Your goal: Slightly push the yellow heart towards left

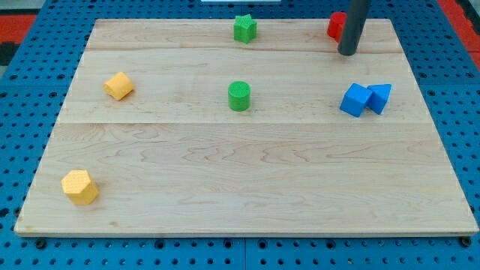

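Observation:
Two yellow blocks are in view. The one at the view's left (118, 85) looks like the yellow heart, though its shape is hard to make out. The other, a yellow hexagon (80, 187), lies near the bottom left corner. My tip (347, 53) rests on the board at the view's top right, far to the right of both yellow blocks. It stands just below and right of a red block (335, 25), which the rod partly hides.
A green star (244, 28) lies at the top middle. A green cylinder (239, 96) stands near the centre. A blue cube (355, 100) and a blue triangular block (380, 97) touch each other at the right. The wooden board (247, 180) lies on a blue perforated table.

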